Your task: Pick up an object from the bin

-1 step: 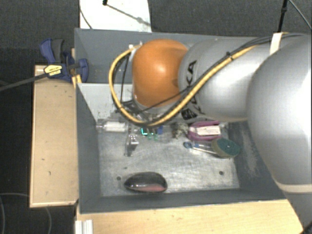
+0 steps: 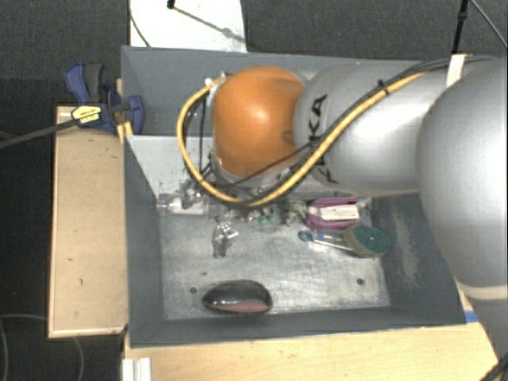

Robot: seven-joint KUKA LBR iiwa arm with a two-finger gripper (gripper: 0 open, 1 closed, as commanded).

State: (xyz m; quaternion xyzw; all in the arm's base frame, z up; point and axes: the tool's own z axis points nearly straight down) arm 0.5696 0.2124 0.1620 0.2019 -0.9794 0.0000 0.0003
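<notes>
My gripper [image 2: 225,237] reaches down from under the arm's orange cover, and its metal tip hangs over the bin floor left of centre. A dark oval thing with a pinkish sheen [image 2: 236,298] lies near the front wall, a little ahead of the gripper and apart from it. To the gripper's right lie a blue pen-like stick [image 2: 321,238] and a round green disc [image 2: 367,240]. Nothing is visible in the gripper.
A purple and white box [image 2: 337,211] lies at the right, behind the disc. Small green bits [image 2: 267,217] sit under the orange cover. The arm's wide body covers the bin's back and right side.
</notes>
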